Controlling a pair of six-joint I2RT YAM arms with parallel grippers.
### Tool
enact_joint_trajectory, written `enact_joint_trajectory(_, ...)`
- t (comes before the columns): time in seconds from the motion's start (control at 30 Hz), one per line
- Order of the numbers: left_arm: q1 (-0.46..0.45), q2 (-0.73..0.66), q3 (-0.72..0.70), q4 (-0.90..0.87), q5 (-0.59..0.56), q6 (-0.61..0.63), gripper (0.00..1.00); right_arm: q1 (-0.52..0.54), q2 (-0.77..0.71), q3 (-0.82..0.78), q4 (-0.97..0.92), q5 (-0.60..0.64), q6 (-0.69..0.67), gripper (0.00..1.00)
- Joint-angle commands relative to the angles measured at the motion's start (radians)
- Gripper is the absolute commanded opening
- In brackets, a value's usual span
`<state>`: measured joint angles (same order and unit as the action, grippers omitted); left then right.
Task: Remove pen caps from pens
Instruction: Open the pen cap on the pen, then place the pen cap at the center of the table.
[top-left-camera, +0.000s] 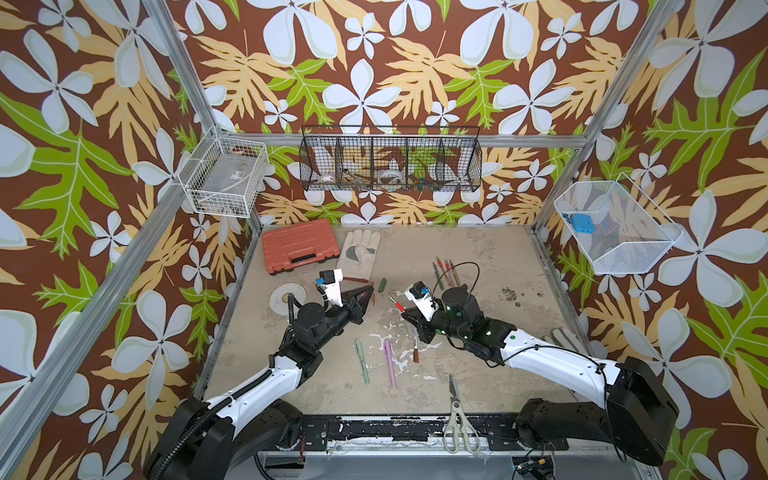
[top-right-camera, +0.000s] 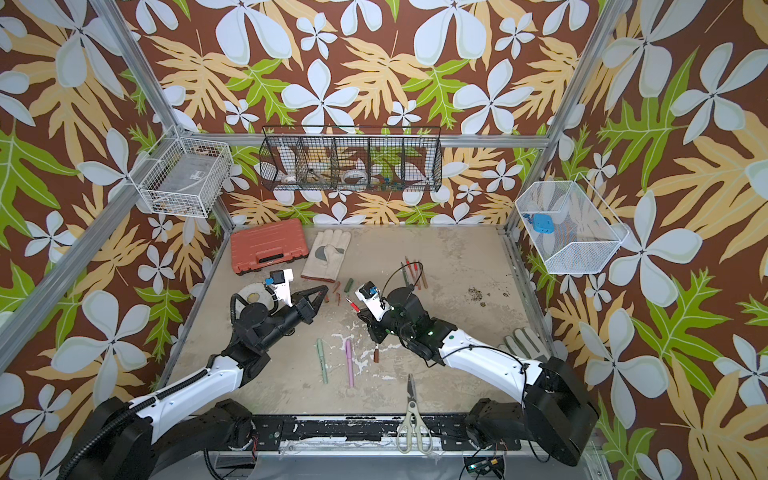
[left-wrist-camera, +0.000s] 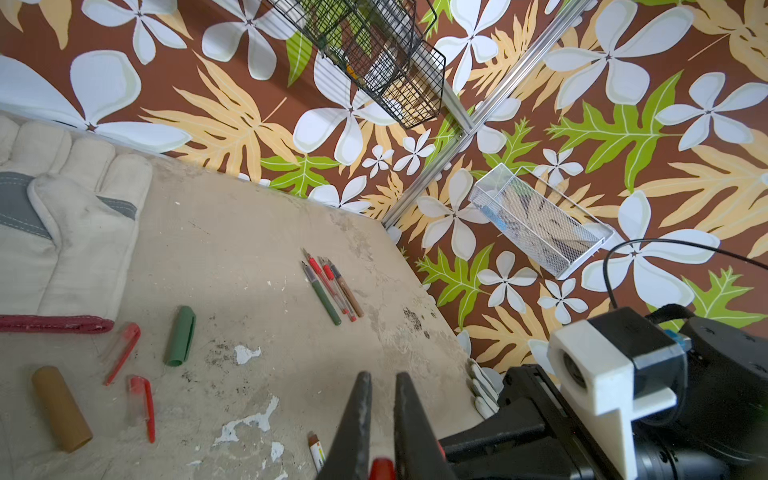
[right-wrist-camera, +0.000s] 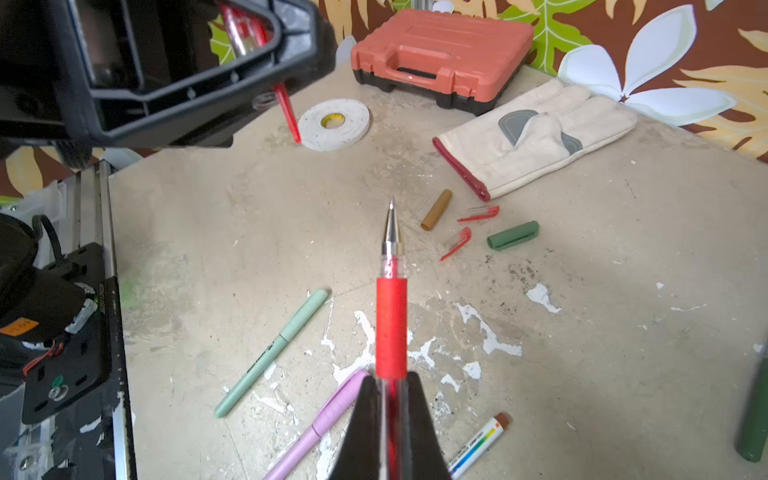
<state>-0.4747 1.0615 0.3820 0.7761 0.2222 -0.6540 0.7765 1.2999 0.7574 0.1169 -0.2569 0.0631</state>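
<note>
Plainly, the right gripper (right-wrist-camera: 390, 380) has its two black fingers (right-wrist-camera: 365, 409) pressed shut on the clear barrel of the red pen (right-wrist-camera: 391, 324), just behind the red rubber sleeve. This leaves the front end and bare metal tip free, pointing out over the table (right-wrist-camera: 249, 216). That hold looks chosen so that a cap can slide off the front without fouling the jaws.

The left gripper (left-wrist-camera: 379, 376) is likewise closed, pinching a red cap (left-wrist-camera: 382, 469) low between its fingers. In the right wrist view the cap's clip pokes out beneath them. The two grippers stand apart, so pen and cap appear fully separated.

Farther out, loose caps lie gathered near the cuff of the glove (left-wrist-camera: 70, 232): a tan cap (left-wrist-camera: 61, 409), a dark green cap (left-wrist-camera: 180, 336) and two red-clipped caps (left-wrist-camera: 143, 405). Beyond them, the uncapped pens (left-wrist-camera: 332, 291) lie side by side in a tidy row. The sorting seems deliberate, with caps in one spot and bared pens in another.

Nearer the robot, a pale green pen (right-wrist-camera: 272, 353), a pink pen (right-wrist-camera: 322, 424) and a white-and-brown pen (right-wrist-camera: 478, 444) lie with caps on, probably next in line.
</note>
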Motion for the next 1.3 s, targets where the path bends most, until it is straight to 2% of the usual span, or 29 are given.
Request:
enact_joint_trajectory(0.0,0.007,0.014,0.001,0.059,-0.006,-0.001,0.0,0.0,0.026,0.024,-0.05,-0.022,-0.034,0.0)
enact_joint_trajectory(0.23,0.007,0.046,0.024,0.02,-0.003,0.04,0.0,-0.012,0.016,0.028,-0.047,-0.003,0.004,0.0)
enact_joint_trajectory(0.47,-0.028,0.149,0.141,-0.218,-0.092,0.137,0.0,-0.048,-0.021,0.002,-0.011,0.031,0.057,0.0)
enact_joint_trajectory(0.7,-0.053,0.244,0.221,-0.34,-0.13,0.167,0.0,-0.068,-0.035,-0.014,0.002,0.105,0.102,0.0)
enact_joint_trajectory(0.9,-0.053,0.327,0.279,-0.413,-0.147,0.182,0.0,-0.121,-0.034,-0.031,0.027,0.099,0.159,0.0)
enact_joint_trajectory(1.27,-0.053,0.429,0.328,-0.472,-0.225,0.205,0.0,-0.13,-0.047,-0.056,0.067,0.143,0.152,0.0)
